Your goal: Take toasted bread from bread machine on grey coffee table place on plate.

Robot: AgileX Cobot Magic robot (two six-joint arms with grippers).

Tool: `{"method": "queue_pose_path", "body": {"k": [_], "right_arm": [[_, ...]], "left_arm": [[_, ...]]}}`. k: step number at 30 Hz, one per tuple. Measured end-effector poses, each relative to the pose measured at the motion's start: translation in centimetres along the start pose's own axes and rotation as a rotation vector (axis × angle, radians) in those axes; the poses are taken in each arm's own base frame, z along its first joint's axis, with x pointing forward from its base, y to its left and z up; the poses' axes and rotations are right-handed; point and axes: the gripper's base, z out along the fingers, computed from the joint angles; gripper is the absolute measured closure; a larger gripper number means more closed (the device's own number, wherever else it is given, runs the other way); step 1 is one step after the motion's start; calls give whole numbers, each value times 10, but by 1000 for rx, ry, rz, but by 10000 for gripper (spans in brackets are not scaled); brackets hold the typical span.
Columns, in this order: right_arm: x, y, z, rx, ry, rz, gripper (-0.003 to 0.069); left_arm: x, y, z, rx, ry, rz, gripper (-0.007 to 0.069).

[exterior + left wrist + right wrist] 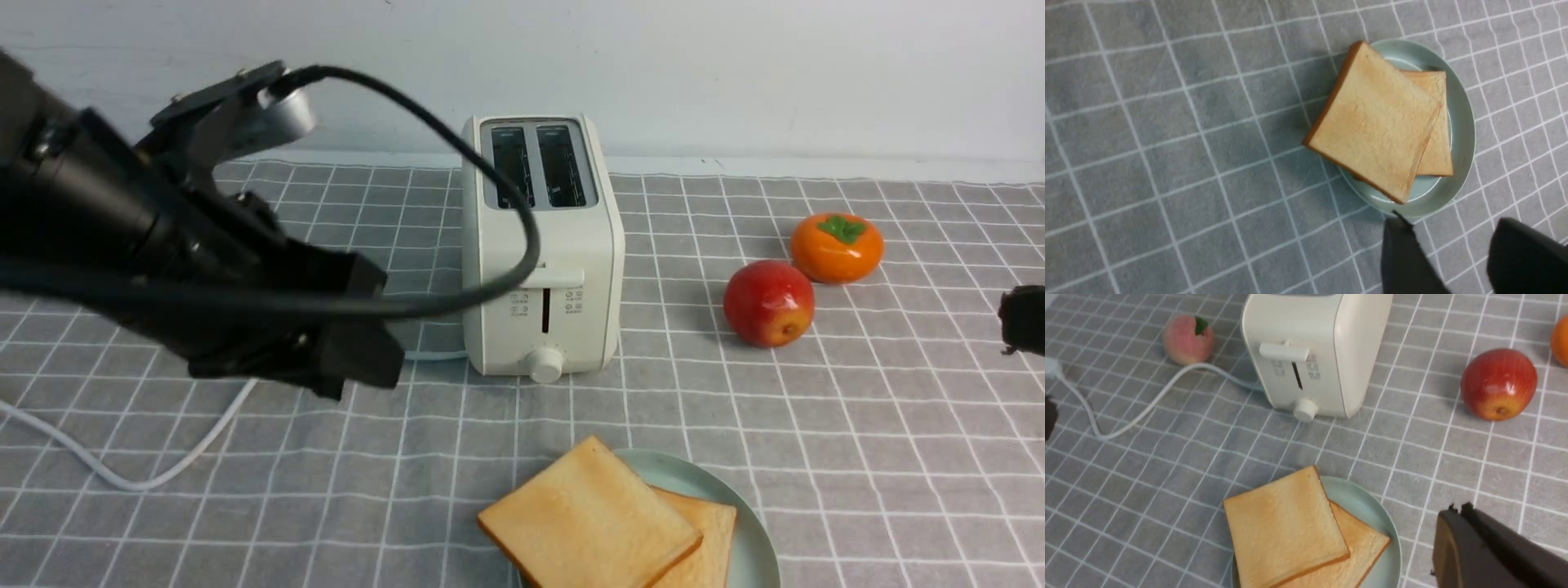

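Toasted bread [1376,122] lies stacked on plate [1464,134], just ahead of left hand [1451,222], spread open, empty; left looks nearer. Right hand [1457,512]: shut.

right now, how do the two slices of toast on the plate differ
The upper slice shows its whole face, while the lower slice is partly covered by it. The upper slice juts out past the rim of the plate toward the robot's left, while the lower slice stays inside the rim. They are turned at different angles, so their corners do not line up. Both are square and golden-tan with darker crust edges.
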Motion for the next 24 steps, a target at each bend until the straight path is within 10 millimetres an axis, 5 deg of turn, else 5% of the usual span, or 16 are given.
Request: {"method": "queue_pose_path", "body": {"k": [5,6,15,24], "right_arm": [[40,-3,-13,15,-86,8,678],[61,-4,-17,17,-125,17,678],[125,-22,-10,89,-354,47,674],[161,-34,12,122,-282,75,669]], "left_arm": [[35,4,-14,3,-35,-7,582],[54,6,-19,5,-39,-20,638],[128,12,-47,65,-177,-3,638],[143,9,-62,91,-264,34,638]]}}
